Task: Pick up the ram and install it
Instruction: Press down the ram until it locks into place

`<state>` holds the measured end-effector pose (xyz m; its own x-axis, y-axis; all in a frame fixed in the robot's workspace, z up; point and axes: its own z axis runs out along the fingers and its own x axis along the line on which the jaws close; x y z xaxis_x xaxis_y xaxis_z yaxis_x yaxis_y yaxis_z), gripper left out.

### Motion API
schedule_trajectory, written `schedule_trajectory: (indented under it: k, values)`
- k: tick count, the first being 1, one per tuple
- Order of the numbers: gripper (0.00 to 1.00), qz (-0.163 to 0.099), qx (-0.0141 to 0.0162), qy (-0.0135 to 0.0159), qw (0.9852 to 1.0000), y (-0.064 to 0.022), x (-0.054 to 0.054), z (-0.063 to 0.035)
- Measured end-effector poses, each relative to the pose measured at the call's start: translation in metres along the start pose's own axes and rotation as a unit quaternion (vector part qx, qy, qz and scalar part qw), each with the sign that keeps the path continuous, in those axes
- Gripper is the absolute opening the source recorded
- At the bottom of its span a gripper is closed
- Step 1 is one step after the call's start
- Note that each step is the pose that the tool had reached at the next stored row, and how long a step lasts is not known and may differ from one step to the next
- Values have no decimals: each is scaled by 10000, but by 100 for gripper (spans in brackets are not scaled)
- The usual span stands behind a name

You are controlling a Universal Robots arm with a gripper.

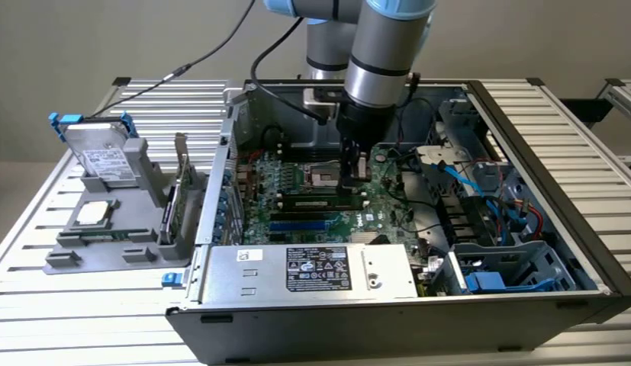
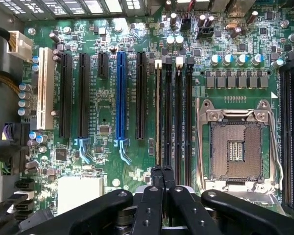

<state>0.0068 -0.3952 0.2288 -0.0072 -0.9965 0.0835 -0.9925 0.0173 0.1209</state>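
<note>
Exterior view: we note the end effector (image 1: 353, 181), fingers pressed together, sitting directly above the ram (image 1: 317, 203), which lies in a motherboard (image 1: 294, 187) slot, its long axis running across the exterior view's left-right under the fingertips.

Bright even overhead light, soft shadows, mild glare on metal.

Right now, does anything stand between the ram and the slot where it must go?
Nothing visible does. The ram stands edge-on along a motherboard slot, beside the empty processor socket, with the shut gripper over one end. Whether it is fully seated, I cannot tell.
</note>
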Motion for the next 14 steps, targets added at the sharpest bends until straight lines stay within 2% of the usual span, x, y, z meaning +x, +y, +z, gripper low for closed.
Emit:
schedule_trajectory:
  k: [9,12,14]
  values:
    - [10,2,-1,7,10000,-23,-5,53]
    - [10,0,6,-7,10000,-20,-5,8]
    - [10,1,1,5,10000,-10,5,-69]
